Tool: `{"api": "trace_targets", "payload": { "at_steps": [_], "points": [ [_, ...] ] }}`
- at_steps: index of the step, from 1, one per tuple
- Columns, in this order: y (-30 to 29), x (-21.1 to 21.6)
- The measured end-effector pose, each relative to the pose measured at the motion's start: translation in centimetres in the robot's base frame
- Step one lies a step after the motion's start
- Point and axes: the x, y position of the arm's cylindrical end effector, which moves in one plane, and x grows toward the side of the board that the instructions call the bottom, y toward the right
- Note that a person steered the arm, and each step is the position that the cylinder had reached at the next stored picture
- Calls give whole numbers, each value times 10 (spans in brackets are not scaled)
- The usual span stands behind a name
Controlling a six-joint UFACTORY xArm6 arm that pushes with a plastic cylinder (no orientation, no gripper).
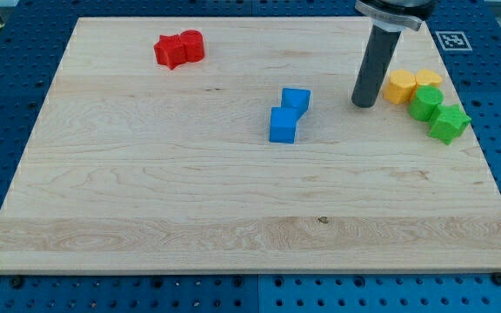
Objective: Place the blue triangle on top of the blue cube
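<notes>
A blue cube [283, 125] sits near the middle of the wooden board [146, 191]. A second blue block, the blue triangle [297, 99], touches the cube's upper right corner, just above it in the view. My tip [364, 104] rests on the board to the right of both blue blocks, about a block's width away from the triangle. The dark rod rises from it to the view's top edge.
Two red blocks [179, 48] touch each other at the upper left. Two yellow blocks [410, 85] and two green blocks [437, 113] cluster at the right, just right of my tip. A blue pegboard surrounds the board.
</notes>
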Motion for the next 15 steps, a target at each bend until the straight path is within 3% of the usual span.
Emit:
{"api": "trace_targets", "payload": {
  "at_steps": [7,15],
  "points": [
    [0,17],
    [-85,-5]
  ]
}}
